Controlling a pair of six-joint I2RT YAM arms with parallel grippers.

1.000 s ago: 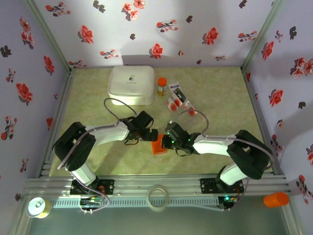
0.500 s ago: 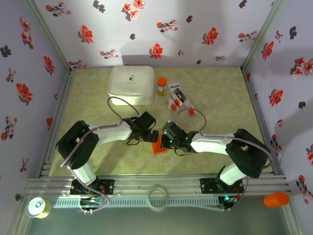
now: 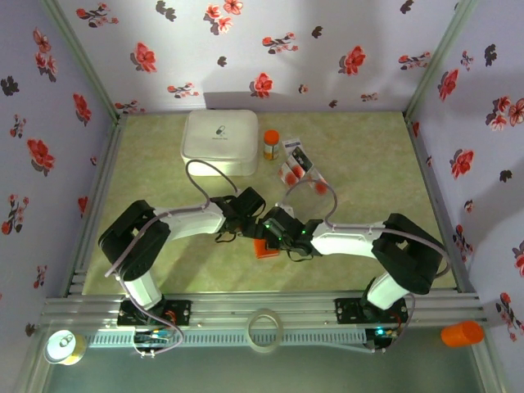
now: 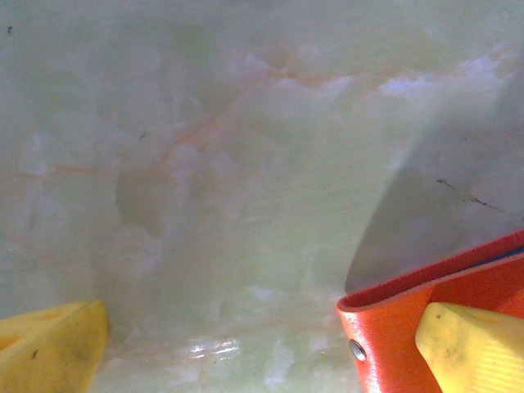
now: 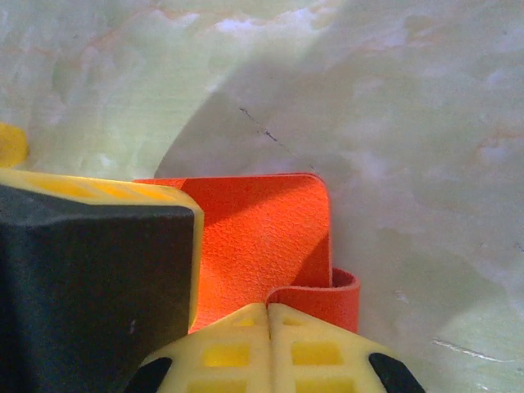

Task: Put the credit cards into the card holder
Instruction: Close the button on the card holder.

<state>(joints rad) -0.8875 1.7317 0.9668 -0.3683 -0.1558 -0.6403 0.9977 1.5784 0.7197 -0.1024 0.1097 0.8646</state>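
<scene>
The orange-red card holder (image 3: 264,249) lies on the green mat between the two arms. In the right wrist view my right gripper (image 5: 268,340) is shut, pinching a curled-up flap of the card holder (image 5: 262,237). My left gripper (image 4: 262,352) is open just left of it, one yellow fingertip (image 4: 475,348) over the card holder's corner (image 4: 401,336) and the other over bare mat. That black-and-yellow left finger (image 5: 90,270) shows beside the right fingers. The credit cards (image 3: 296,164) lie spread out further back, right of centre, away from both grippers.
A big white rounded box (image 3: 217,141) stands at the back left with an orange-capped bottle (image 3: 271,144) beside it. On the near rail lie a tape ring (image 3: 265,329), a can (image 3: 64,345) and an orange cylinder (image 3: 461,333). Flowered walls close in three sides.
Both grippers have turned a little over the card holder, their fingertips staying about where they were. The card holder has stayed in place.
</scene>
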